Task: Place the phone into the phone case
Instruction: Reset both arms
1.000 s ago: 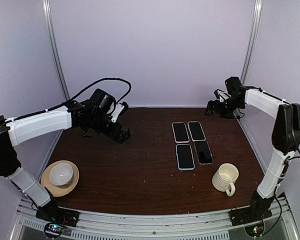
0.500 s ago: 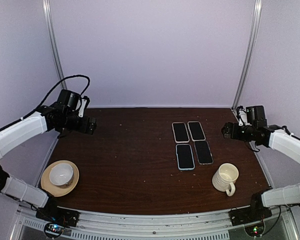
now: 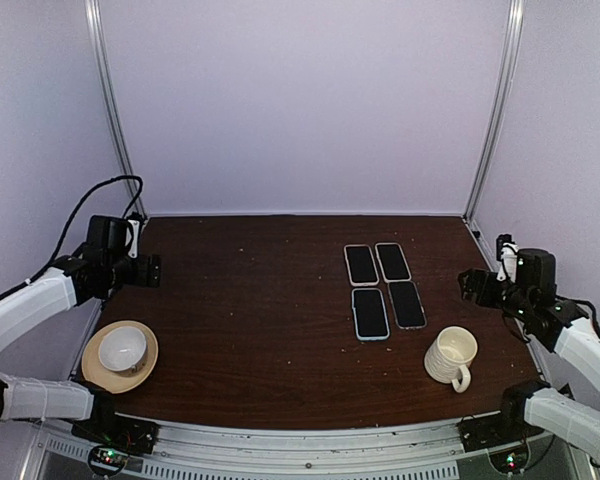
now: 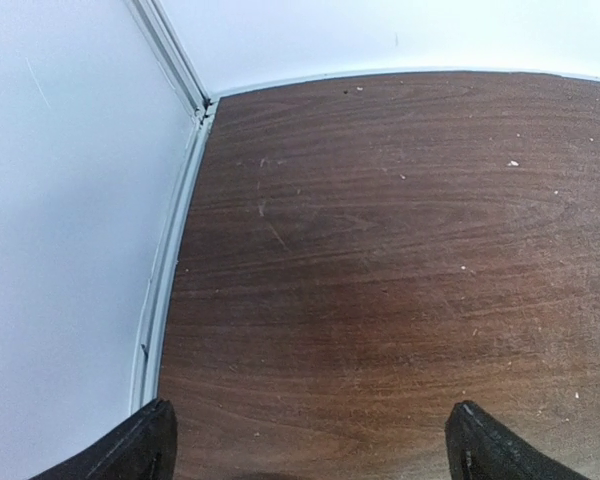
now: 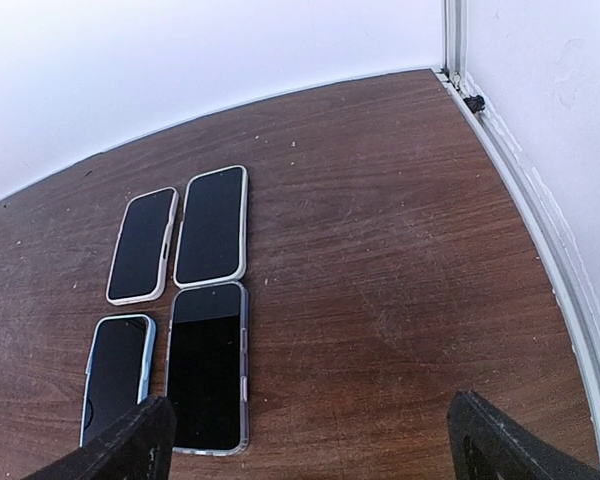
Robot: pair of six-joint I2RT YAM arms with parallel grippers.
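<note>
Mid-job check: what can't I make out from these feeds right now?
Right wrist: near end of the blue-edged phone, hidden behind a fingertip of the right gripper.
Top external: the grey-edged phone, too small to tell cased from bare.
Left wrist: phones out of frame; only table past the left gripper.

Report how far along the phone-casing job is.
Looks done: all four phones lie face up, each apparently already cased, and no loose case shows. In hand: nothing, since the left gripper and right gripper are open and empty. Left: nothing evident.
</note>
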